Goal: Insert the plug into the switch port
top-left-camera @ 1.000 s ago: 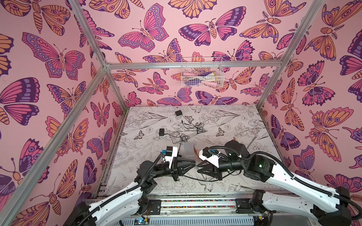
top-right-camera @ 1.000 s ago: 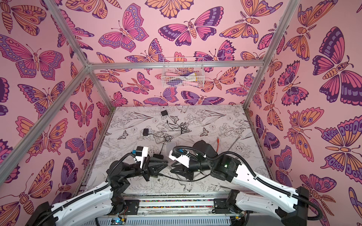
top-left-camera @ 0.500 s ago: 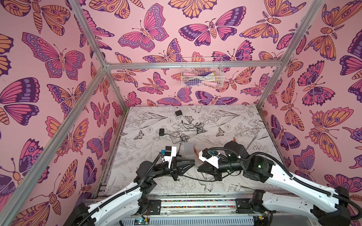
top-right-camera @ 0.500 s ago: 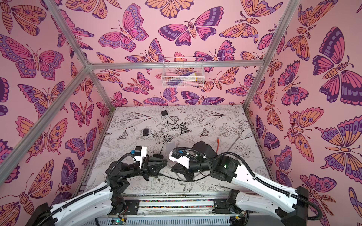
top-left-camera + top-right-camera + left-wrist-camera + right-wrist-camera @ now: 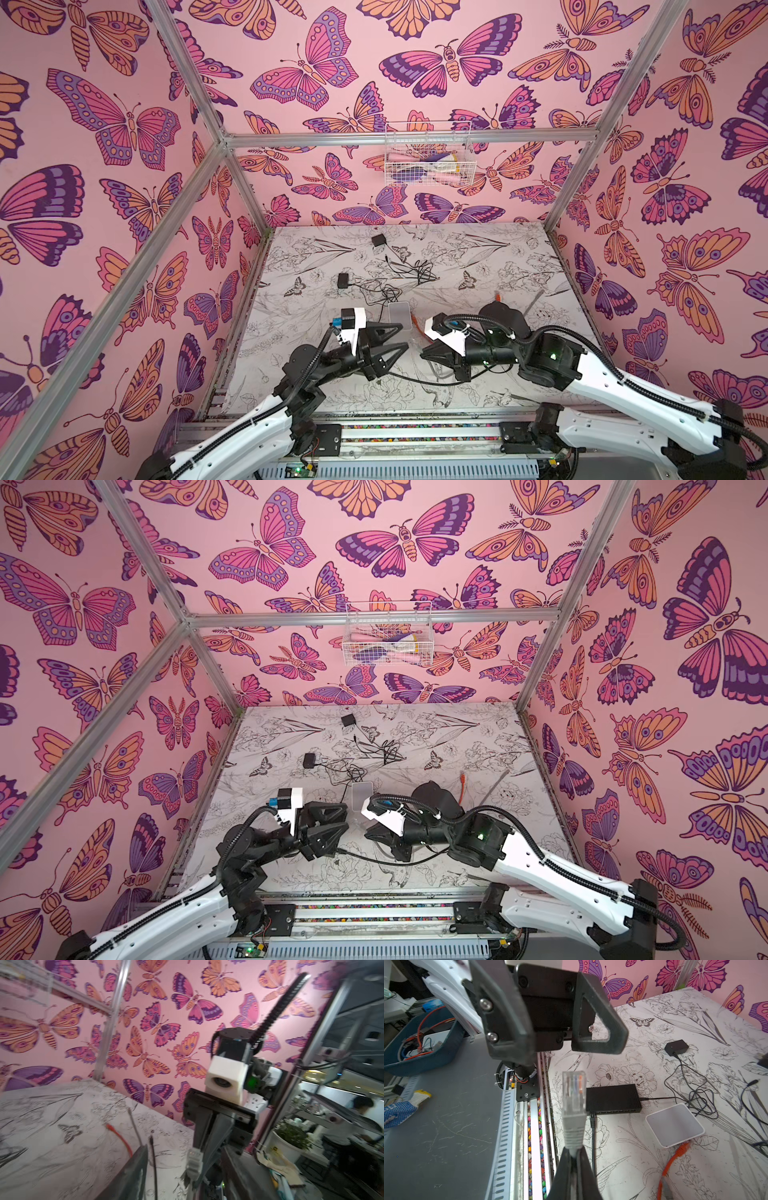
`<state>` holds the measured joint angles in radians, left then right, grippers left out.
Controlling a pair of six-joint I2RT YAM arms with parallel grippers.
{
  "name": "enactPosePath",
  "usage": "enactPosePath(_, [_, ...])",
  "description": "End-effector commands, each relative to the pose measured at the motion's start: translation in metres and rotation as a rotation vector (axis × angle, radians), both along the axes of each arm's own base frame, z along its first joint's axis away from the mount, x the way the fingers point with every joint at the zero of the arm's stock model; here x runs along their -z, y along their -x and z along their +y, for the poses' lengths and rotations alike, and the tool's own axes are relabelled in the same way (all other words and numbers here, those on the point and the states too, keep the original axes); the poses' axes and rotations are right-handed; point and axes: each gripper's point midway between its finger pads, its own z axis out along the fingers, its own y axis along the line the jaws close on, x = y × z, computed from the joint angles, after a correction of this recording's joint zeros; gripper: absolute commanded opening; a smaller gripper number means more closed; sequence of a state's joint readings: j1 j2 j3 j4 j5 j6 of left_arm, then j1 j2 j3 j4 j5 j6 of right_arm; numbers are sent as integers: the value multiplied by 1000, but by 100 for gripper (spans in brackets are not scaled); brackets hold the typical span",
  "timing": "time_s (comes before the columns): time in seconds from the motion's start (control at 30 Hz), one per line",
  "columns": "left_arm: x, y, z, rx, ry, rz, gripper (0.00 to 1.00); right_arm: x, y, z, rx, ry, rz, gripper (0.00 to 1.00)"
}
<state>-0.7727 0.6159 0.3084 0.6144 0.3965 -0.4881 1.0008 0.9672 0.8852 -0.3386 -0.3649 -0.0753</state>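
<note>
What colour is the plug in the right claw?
The plug is clear with a pale grey boot; the right wrist view shows it best.

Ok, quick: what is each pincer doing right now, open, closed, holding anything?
Left pincer: open, holding nothing.
Right pincer: closed on the grey plug.

Left hand (image 5: 347, 817), fingers apart, faces right hand (image 5: 368, 833) over the desk (image 5: 457, 737), near a white square box (image 5: 361, 796).

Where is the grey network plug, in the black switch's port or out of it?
Out. The grey plug is pinched in the shut right gripper, held in the air clear of the black switch.
</note>
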Motion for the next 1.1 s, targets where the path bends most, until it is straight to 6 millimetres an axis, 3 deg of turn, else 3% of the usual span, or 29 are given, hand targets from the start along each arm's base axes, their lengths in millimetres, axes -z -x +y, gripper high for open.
enactPosePath(0.0, [30, -37, 22, -257, -147, 127, 58, 3, -13, -4, 54, 49, -29, 0])
enactPosePath(0.23, [74, -62, 46, -434, -249, 309, 57, 30, -47, -13, 180, 271, -82, 0])
enactPosePath(0.47, [131, -83, 69, -553, -326, 523, 54, 74, -58, -7, 166, 463, -35, 0])
enactPosePath(0.57, [141, -90, 79, -572, -311, 572, 52, 93, -67, -7, 193, 524, -35, 0])
enactPosePath(0.83, [183, -98, 91, -614, -396, 709, 51, 148, -80, 1, 164, 755, 35, 0])
enactPosePath(0.87, [201, -94, 93, -611, -417, 742, 52, 155, -81, 2, 159, 780, 44, 0])
enactPosePath(1.07, [228, -92, 88, -579, -460, 808, 49, 177, -87, 15, 129, 826, 68, 0])
